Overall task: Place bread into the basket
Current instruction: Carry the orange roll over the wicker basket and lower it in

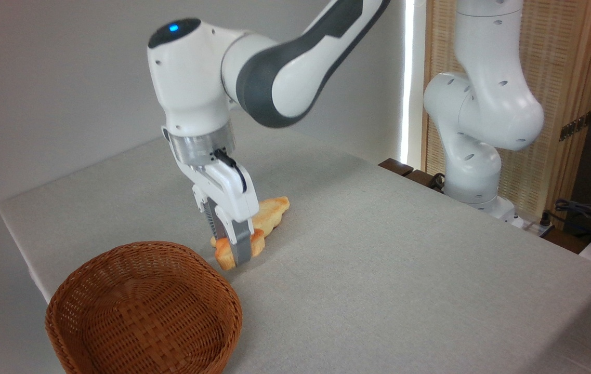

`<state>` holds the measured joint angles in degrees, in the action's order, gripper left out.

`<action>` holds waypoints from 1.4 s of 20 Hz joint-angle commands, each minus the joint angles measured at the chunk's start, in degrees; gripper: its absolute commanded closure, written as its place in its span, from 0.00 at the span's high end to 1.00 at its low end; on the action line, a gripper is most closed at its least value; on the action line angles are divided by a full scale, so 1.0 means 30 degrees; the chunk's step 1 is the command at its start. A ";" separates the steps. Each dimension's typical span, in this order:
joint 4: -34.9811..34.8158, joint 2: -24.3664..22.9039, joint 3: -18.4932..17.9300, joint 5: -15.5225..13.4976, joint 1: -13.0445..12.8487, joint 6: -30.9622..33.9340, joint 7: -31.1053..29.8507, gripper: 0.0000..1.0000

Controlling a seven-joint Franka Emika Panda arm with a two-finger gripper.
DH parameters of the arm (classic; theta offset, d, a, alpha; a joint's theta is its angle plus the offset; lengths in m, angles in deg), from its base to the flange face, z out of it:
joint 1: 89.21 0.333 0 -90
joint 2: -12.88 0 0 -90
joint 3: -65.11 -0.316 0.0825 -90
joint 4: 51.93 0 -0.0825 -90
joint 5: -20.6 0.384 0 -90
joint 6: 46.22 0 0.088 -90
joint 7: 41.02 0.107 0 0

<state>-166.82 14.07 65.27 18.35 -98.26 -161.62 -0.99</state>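
The bread [223, 258], a small orange bun, sits at table level just past the basket's far right rim, and the front finger covers only a strip across its middle. My gripper [231, 251] points down over it, with its fingers [242, 244] closing on the bun's sides. The basket [207, 332], round brown wicker and empty, stands at the near left corner of the table, a short way in front and to the left of the bun.
A longer pale golden loaf [273, 210] lies right behind the bun, touching or nearly touching it. The grey table [389, 270] spreads out to the right. The arm's white base [474, 156] stands at the far right edge, with cables [586, 213] beyond it.
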 commanded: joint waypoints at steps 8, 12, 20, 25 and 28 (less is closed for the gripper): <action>0.2932 -0.0281 -0.0140 -0.0594 0.0057 0.1260 0.0455 0.41; 0.2934 0.0421 -0.0169 -0.1152 0.0116 -0.1284 0.0280 0.86; 0.4164 0.2531 0.0006 -0.1152 0.0116 -0.2872 0.0220 1.00; 0.4193 0.2854 0.0065 -0.1123 0.0087 -0.3107 0.0220 1.00; 0.4311 0.2825 0.0036 -0.1152 0.0087 -0.3078 0.0220 1.00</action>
<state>-154.98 22.06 65.54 15.98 -97.92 -170.22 -0.96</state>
